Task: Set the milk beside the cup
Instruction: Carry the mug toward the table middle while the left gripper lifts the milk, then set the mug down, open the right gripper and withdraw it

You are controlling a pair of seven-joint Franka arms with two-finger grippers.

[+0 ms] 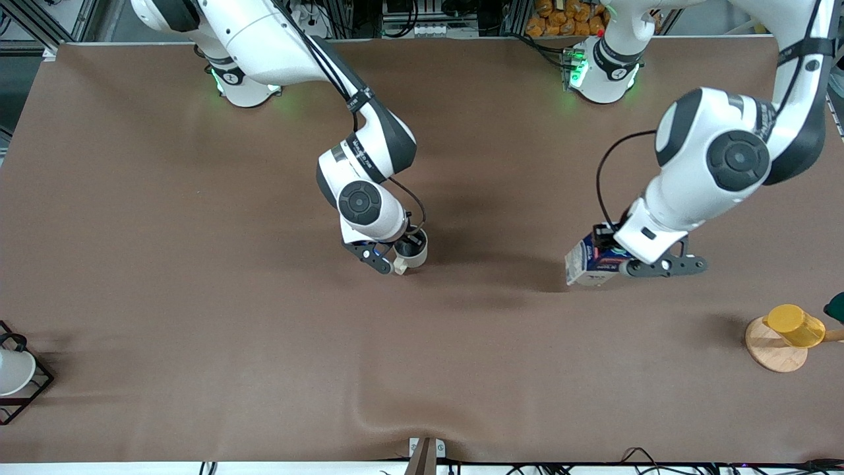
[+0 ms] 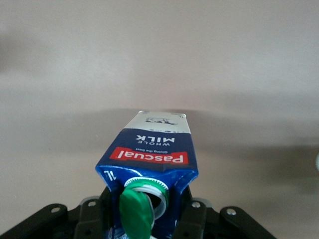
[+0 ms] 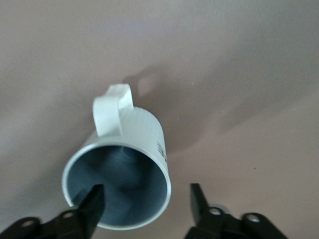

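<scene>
Toward the left arm's end of the table, our left gripper [image 1: 610, 254] pinches the milk [image 1: 587, 264] by its capped top. Well apart, toward the right arm's end (roughly level with it), the cup [image 1: 414, 251] sits upright, our right gripper [image 1: 395, 254] spread across its rim.

Bare brown tablecloth [image 1: 488, 343] lies between the cup [image 1: 413, 251] and the milk carton [image 1: 589, 262], which stand well apart. The right gripper [image 1: 394, 256] crowds the cup. Toward the table's ends stand a yellow cup [image 1: 796, 325] on a wooden stand [image 1: 773, 348] and a black wire rack [image 1: 26, 386].
</scene>
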